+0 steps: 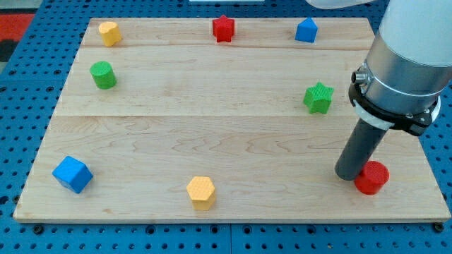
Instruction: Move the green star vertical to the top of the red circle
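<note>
We see our arm (pixel 404 56) entering from the view's upper right, its pale cylindrical body ending in a straight dark rod; my tip (pixel 351 175) rests on the wooden board (pixel 226 148) at the lower right. The tool is a bare rod with nothing that opens or closes, and it holds nothing. My tip sits just at the left edge of the red circle (pixel 372 177), apparently touching it, though the contact line is partly hidden by the rod itself, so we cannot be certain. The green star (pixel 318 97) lies above and to the left of the red circle, near the board's right side, well apart from my tip and just to the left of the arm's dark collar. Along the top edge we note three blocks: a yellow block (pixel 109 32) of rounded, heart-like outline at the left, a red star (pixel 224 28) near the middle, and a blue block (pixel 306 29) with a peaked, house-like top toward the right. A green cylinder (pixel 103 74) stands on the left side, below the yellow one. At the lower left a blue cube (pixel 72 174) sits turned at an angle to the board's edge, and a yellow hexagonal block (pixel 201 192) lies near the bottom edge, left of centre. The board rests on a blue perforated base (pixel 21 113).
</note>
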Controlling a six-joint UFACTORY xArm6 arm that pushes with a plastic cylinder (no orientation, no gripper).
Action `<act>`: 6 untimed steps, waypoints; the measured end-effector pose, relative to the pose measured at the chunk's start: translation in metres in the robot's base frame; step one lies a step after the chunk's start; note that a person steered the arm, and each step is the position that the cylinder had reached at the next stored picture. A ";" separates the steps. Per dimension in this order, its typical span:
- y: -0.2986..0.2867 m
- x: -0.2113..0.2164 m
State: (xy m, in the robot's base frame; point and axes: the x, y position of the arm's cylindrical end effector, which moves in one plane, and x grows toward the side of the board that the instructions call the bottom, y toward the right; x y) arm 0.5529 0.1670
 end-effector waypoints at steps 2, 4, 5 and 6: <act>-0.045 0.029; -0.014 0.066; 0.013 0.065; 0.065 0.065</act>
State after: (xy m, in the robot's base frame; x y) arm 0.6176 0.2321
